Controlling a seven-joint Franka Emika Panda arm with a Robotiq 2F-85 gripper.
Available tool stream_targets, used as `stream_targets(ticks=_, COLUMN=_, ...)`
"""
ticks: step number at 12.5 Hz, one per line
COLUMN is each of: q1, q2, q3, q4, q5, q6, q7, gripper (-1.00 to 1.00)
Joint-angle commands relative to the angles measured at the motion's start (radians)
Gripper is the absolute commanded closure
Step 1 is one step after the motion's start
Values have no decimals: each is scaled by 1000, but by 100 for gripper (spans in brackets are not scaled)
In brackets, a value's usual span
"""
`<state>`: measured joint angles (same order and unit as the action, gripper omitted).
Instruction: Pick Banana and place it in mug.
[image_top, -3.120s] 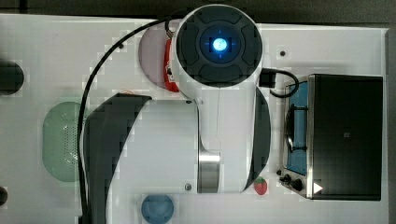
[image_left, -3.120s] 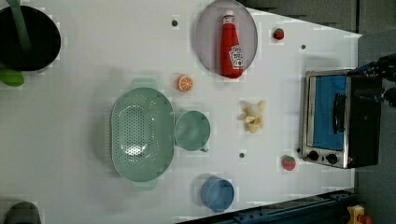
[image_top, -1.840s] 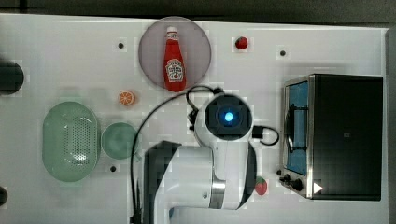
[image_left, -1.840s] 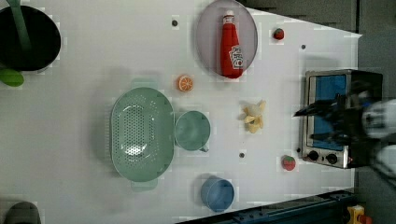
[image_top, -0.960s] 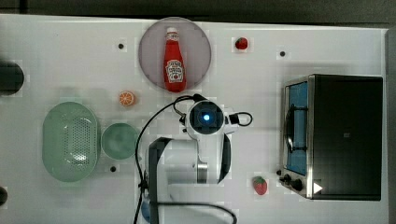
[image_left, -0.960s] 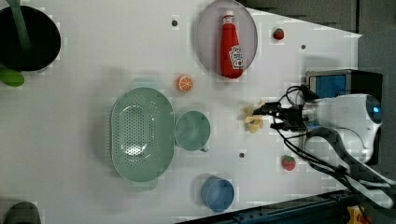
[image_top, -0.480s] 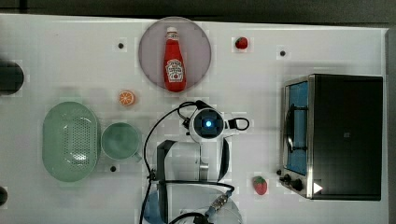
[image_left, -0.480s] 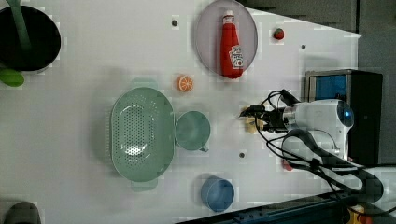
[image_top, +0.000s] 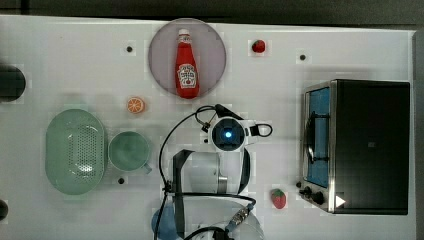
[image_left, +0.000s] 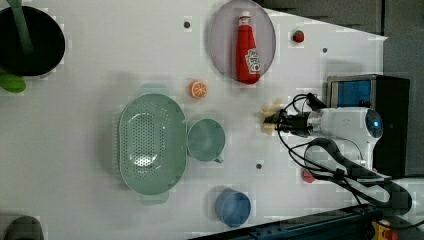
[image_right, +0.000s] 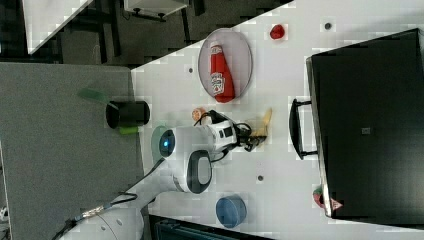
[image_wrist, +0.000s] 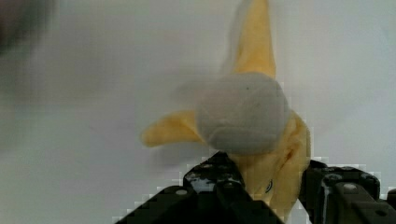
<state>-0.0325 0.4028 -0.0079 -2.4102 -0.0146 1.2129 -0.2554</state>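
Observation:
The banana (image_wrist: 252, 116), a peeled plush one with yellow flaps, lies on the white table (image_top: 60, 60) right of the mug in the left view. My gripper (image_wrist: 271, 186) is down on it, shut, a finger pressing each side of its yellow base. In the left view the gripper (image_left: 280, 121) meets the banana (image_left: 270, 120) from the left view's right. The right view has the banana (image_right: 262, 127) poking out past the gripper (image_right: 252, 140). The pale mint mug (image_top: 129, 151) stands upright with nothing in it, to the top view's left of my arm; from above, the arm hides the banana.
A perforated green colander (image_top: 75, 150) touches the mug's far side. A ketchup bottle (image_top: 186, 65) lies on a grey plate, an orange slice (image_top: 135, 105) near it. A toaster oven (image_top: 360, 145), a blue cup (image_left: 232, 207) and a strawberry (image_top: 278, 198) are nearby.
The arm came in over the table and down onto the banana. The fingers, wide apart a moment ago, have closed in on it.

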Motion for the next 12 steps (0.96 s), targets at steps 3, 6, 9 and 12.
stream_targets(ticks=3, q1=6, q2=-124, q3=-15, q4=-9, q5=13, q6=-25, q7=-33, gripper=26)
stream_targets(ticks=6, q1=6, q2=-302, q3=-16, q4=1, q5=13, q6=-235, q7=-33, gripper=26)
stream_targets(ticks=9, q1=3, q2=-472, q3=-18, q4=48, q5=13, q6=-484, q7=-33, gripper=26)
stream_targets(ticks=12, q1=3, q2=-583, q3=-14, q4=142, q5=13, q6=-736, q7=-22, gripper=26)
